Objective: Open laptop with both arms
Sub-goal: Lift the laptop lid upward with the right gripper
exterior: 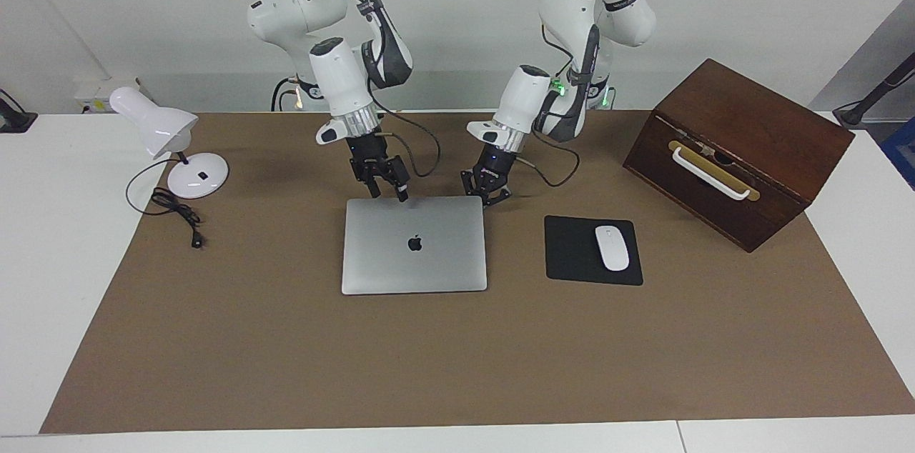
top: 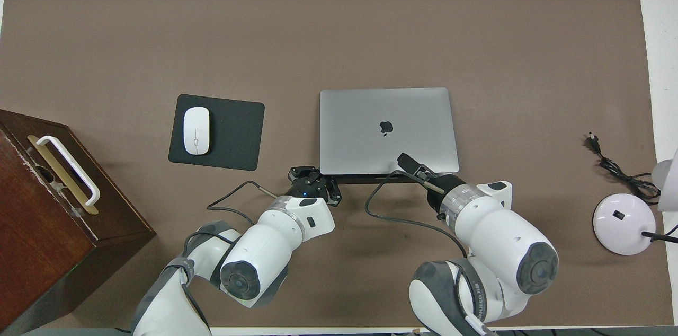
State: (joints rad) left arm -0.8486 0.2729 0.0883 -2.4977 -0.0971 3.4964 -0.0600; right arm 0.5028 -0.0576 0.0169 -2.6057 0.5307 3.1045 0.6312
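The silver-grey laptop (exterior: 414,244) (top: 388,131) lies slightly open in the middle of the brown mat, logo up. My right gripper (exterior: 388,193) (top: 413,165) hangs over the edge of the lid nearest the robots, and its fingers stand apart with nothing between them. My left gripper (exterior: 492,200) (top: 313,181) is shut, with its tip down at the mat beside the laptop's corner nearest the robots, toward the left arm's end. It holds nothing.
A black mouse pad (exterior: 573,253) (top: 233,132) with a white mouse (exterior: 612,247) (top: 196,130) lies beside the laptop. A brown wooden box (exterior: 736,153) (top: 47,209) stands at the left arm's end. A white desk lamp (exterior: 171,146) (top: 625,223) and its cord are at the right arm's end.
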